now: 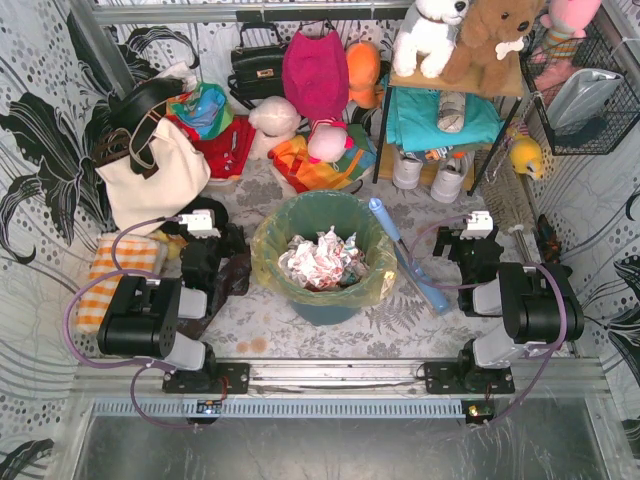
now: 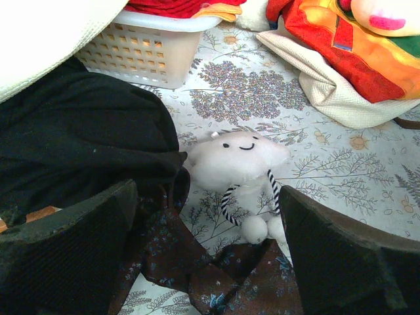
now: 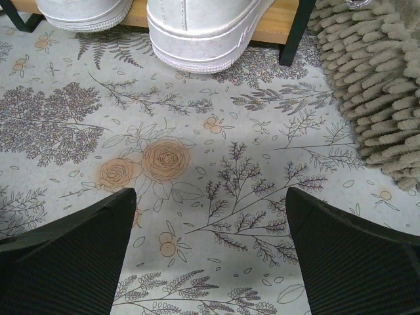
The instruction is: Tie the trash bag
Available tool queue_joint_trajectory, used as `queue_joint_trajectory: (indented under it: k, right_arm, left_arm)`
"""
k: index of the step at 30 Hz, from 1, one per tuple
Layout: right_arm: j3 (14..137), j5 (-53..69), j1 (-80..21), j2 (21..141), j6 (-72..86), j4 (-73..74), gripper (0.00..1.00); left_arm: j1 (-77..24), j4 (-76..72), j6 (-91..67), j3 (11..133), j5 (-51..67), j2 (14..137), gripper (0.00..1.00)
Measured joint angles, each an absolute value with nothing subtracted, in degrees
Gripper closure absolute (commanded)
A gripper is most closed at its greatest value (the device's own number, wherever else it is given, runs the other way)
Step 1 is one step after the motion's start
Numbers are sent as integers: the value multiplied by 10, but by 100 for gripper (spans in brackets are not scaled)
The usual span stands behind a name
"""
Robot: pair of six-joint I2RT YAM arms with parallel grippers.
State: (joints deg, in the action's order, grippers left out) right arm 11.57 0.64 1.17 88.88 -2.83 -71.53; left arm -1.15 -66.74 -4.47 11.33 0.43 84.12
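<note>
1. Left tool (image 2: 207,190) hangs spread wide and empty above a small white smiling plush (image 2: 239,157) and dark cloth (image 2: 79,144).
2. Right tool (image 3: 210,197) is likewise spread, holding nothing, over the floral tabletop (image 3: 197,131).
3. Between both arms, the trash bag (image 1: 268,272) lines the teal bin (image 1: 325,310), yellow rim folded outward, mouth open, crumpled paper (image 1: 320,260) inside.

- I count one bin (image 1: 325,305) and one yellow bag (image 1: 266,268) lining it.
- I have two grippers: the left gripper (image 2: 207,190) and the right gripper (image 3: 210,193).
- Two shoes (image 3: 197,33).
- Three shelf toys: one white dog (image 1: 432,35), one bear (image 1: 495,35) and one pink toy (image 1: 568,18).
- One tote (image 1: 150,180).
- One handbag (image 1: 256,65).
- One blue brush (image 1: 405,255).
- One white basket (image 2: 141,52).
- One smiling plush (image 2: 236,161).
</note>
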Motion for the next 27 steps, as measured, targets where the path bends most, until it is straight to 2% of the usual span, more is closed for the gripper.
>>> queue_joint_trajectory:
  k: [27]
  right_arm:
    - [116, 6, 12, 889, -29, -715, 3]
  left_arm:
    - [-12, -663, -47, 114, -9, 841, 2]
